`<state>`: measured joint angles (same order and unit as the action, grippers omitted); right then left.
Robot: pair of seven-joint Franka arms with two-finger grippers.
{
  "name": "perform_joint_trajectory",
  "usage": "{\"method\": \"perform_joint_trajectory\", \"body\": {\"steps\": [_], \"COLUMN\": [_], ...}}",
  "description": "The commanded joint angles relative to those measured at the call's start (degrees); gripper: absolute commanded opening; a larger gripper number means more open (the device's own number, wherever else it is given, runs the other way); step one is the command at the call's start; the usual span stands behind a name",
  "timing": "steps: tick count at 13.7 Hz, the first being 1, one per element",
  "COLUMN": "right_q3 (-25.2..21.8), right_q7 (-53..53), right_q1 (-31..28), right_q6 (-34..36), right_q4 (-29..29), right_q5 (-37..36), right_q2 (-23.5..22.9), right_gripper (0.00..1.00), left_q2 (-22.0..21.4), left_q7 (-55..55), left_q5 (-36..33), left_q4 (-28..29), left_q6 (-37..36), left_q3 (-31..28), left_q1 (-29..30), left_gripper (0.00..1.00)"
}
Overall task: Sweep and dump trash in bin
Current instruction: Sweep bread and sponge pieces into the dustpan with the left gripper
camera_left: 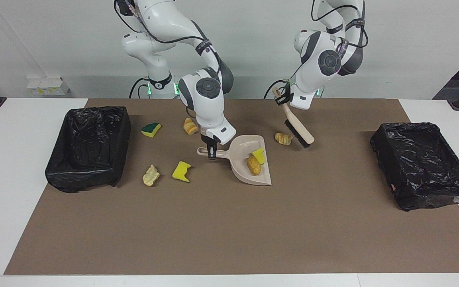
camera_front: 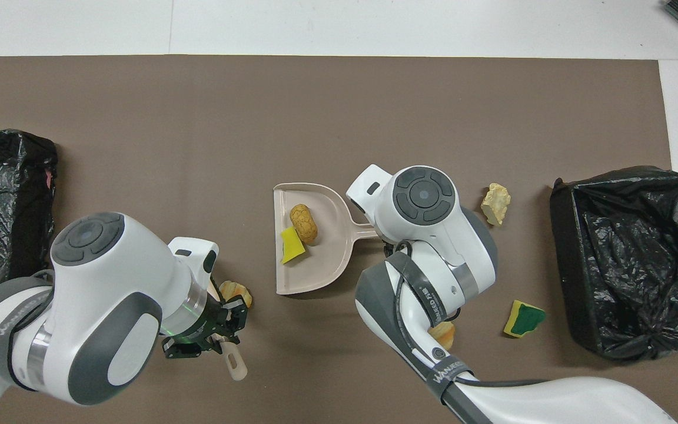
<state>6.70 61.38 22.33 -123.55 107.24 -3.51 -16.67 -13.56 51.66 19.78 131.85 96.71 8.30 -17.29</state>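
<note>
My right gripper (camera_left: 212, 153) is shut on the handle of the beige dustpan (camera_left: 242, 173), which rests on the mat. In the pan lie a tan lump (camera_left: 254, 165) (camera_front: 303, 224) and a yellow sponge chunk (camera_left: 258, 156) (camera_front: 292, 245). My left gripper (camera_left: 280, 97) (camera_front: 216, 334) is shut on the beige brush (camera_left: 298, 129), held tilted off the mat, bristles over a tan lump (camera_left: 283, 138) (camera_front: 236, 291). Toward the right arm's end lie a green-topped sponge (camera_left: 151, 129) (camera_front: 524, 318), a bread lump (camera_left: 190, 126), a yellow sponge (camera_left: 181, 171) and a pale lump (camera_left: 151, 175) (camera_front: 495, 203).
A black-lined bin (camera_left: 90, 147) (camera_front: 627, 259) stands at the right arm's end of the brown mat. A second black-lined bin (camera_left: 422, 165) (camera_front: 3, 212) stands at the left arm's end. In the overhead view the right arm's wrist covers the dustpan handle.
</note>
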Motion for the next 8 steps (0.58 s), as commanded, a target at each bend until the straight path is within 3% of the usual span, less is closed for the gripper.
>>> {"method": "perform_joint_trajectory", "body": {"steps": [1,4,8], "right_q3": [0.25,0.25,0.25], "right_q7": [-1.87,-2.31,-2.49], "right_q1": [-0.1,-0.1,-0.1], "right_q6": [-0.55,-0.55,-0.64], "right_q4": [-0.28,-0.28,-0.46], "right_q5": [0.08,0.17,0.34], "right_q2": [-0.29,-0.29,-0.29], "right_gripper": [0.0,0.0,0.0], "left_q2": [-6.57,-4.11,-0.69], "left_q7": [4.5,4.42,-2.76], "left_q5": [-0.26,-0.18,-0.18], "left_q4": [7.98,11.49,9.66], "left_q6": [4.09,13.74,22.62], "left_q3": [0.83,1.1,1.19], "left_q1": [-0.37,-5.97,-8.72], "left_gripper": [0.0,0.0,0.0]}}
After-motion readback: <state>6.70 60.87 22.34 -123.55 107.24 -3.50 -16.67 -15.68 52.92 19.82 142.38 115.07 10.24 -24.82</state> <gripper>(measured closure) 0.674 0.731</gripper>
